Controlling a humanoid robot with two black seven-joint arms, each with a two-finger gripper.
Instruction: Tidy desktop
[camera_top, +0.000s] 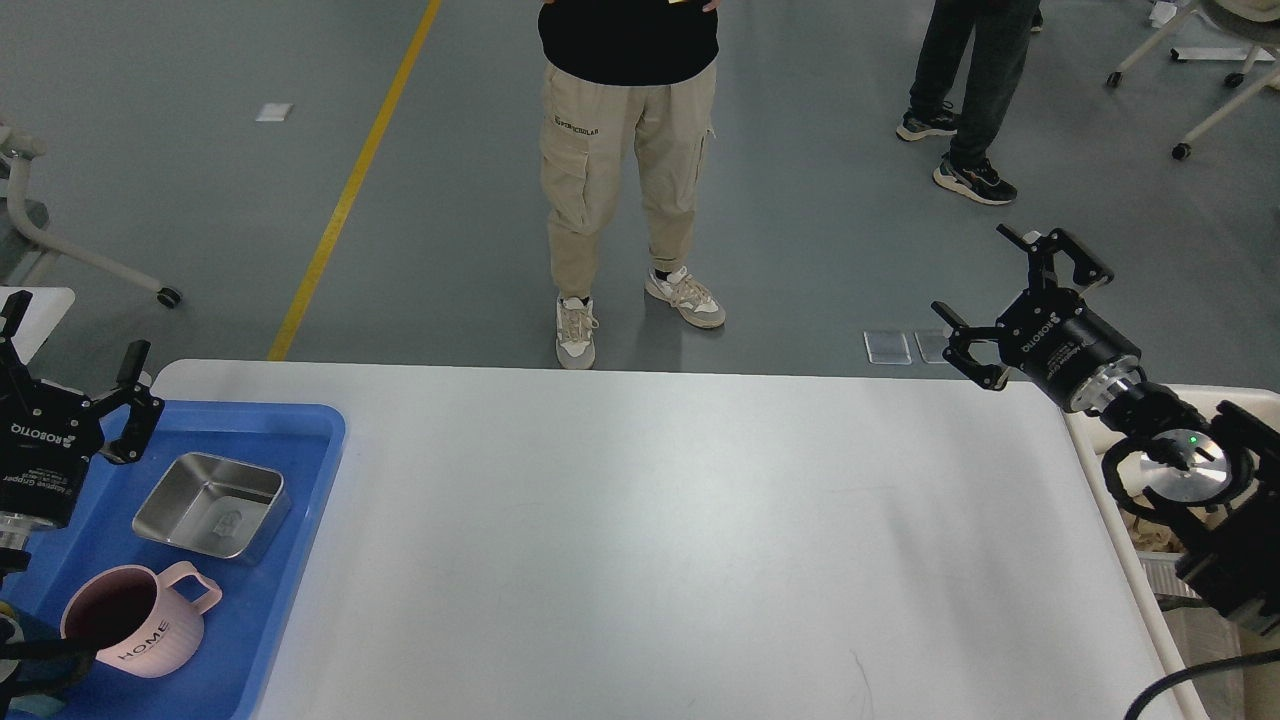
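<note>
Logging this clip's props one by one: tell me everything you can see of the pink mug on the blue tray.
The pink smooth mug stands upright at the near end of the blue plastic tray, its open mouth showing a dark, shadowed inside. It looks matte, like plastic or ceramic. "HOME" is printed on its side and its loop handle points right. It sits nearer than the square steel tin, apart from it. No gripper holds it.
</note>
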